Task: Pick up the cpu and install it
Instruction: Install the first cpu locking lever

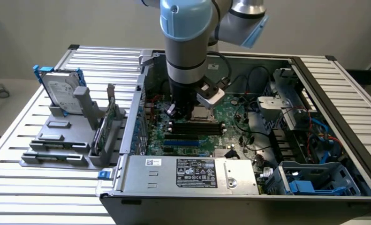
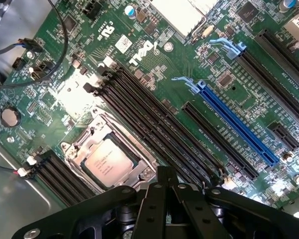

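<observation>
The cpu (image 2: 107,163) is a small square chip with a silvery-grey top. It lies flat inside the metal socket frame on the green motherboard (image 2: 50,99), between two banks of black memory slots. My gripper (image 2: 165,172) hangs just above the board beside the socket, its black fingers pressed together with nothing between them. In the exterior view the arm reaches straight down into the open computer case, with the gripper (image 1: 174,110) over the board next to the socket and the cpu (image 1: 201,113).
Long black memory slots (image 2: 154,129) and a blue expansion slot (image 2: 239,129) run past the socket. A power supply (image 1: 192,173) closes the case's near side, and cables and drive cages fill the exterior view's right. A hard drive (image 1: 63,91) in a blue bracket stands outside on a grey fixture.
</observation>
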`<action>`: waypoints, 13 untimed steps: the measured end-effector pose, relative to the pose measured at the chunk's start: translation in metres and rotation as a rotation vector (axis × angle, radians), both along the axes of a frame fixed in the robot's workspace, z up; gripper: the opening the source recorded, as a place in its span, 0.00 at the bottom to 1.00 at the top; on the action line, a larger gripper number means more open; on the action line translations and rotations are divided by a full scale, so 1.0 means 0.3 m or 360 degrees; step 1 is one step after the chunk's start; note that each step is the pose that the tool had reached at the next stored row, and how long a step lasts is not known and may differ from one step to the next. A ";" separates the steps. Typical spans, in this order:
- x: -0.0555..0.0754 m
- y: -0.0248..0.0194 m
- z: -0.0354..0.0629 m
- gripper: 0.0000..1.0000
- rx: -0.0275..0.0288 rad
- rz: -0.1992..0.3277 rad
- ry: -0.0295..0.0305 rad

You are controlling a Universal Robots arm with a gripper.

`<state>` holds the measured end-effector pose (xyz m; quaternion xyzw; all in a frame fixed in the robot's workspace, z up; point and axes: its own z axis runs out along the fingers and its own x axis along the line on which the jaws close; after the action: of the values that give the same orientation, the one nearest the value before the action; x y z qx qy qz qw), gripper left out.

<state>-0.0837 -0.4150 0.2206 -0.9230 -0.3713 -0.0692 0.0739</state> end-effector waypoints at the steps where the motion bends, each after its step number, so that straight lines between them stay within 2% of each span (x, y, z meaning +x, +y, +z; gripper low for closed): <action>1: -0.001 0.000 -0.004 0.11 0.00001 0.0000 -0.00001; 7: -0.008 0.003 -0.022 0.11 -0.00001 0.0010 0.00002; 13: -0.010 0.015 -0.038 0.11 0.00036 0.0030 0.00001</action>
<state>-0.0866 -0.4105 0.2092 -0.9194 -0.3799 -0.0690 0.0756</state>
